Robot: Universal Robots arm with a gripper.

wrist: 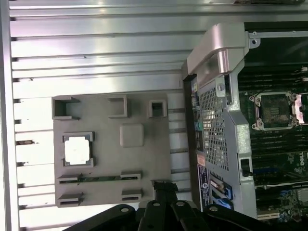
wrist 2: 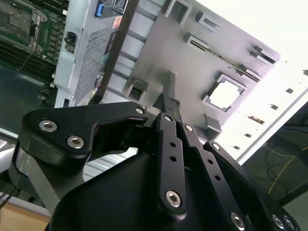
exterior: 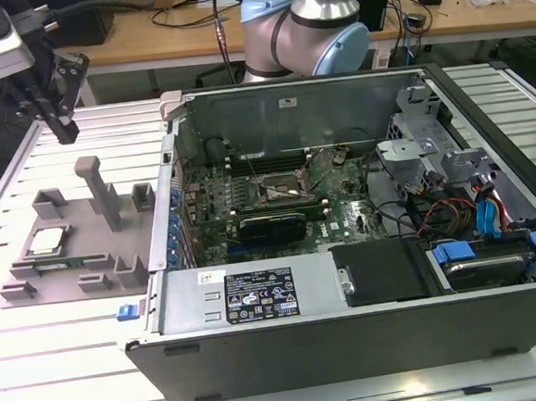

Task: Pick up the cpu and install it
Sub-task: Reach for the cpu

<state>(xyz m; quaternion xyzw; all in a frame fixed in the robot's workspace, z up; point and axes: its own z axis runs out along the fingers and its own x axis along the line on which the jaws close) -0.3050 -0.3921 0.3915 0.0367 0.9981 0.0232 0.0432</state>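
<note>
hand point(exterior: 65, 131) closed, empty | cpu point(exterior: 46, 240) sits in grey holder point(exterior: 80, 236), well below hand | risk: closed fingers may strike chip or snag tall post point(exterior: 97, 191); a skewed grip could damage socket point(exterior: 282, 192)

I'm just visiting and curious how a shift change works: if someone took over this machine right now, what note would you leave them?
Pincer: shut, holding nothing, hovering above the grey plastic holder tray, apart from the chip.
The cpu, a small flat square chip with a silver top: lies flat in its recess on that tray.
Open dark computer case: the metal-framed socket on its green board looks empty.
Done: nothing that shows.
Left: picking up the cpu and installing it.
</note>
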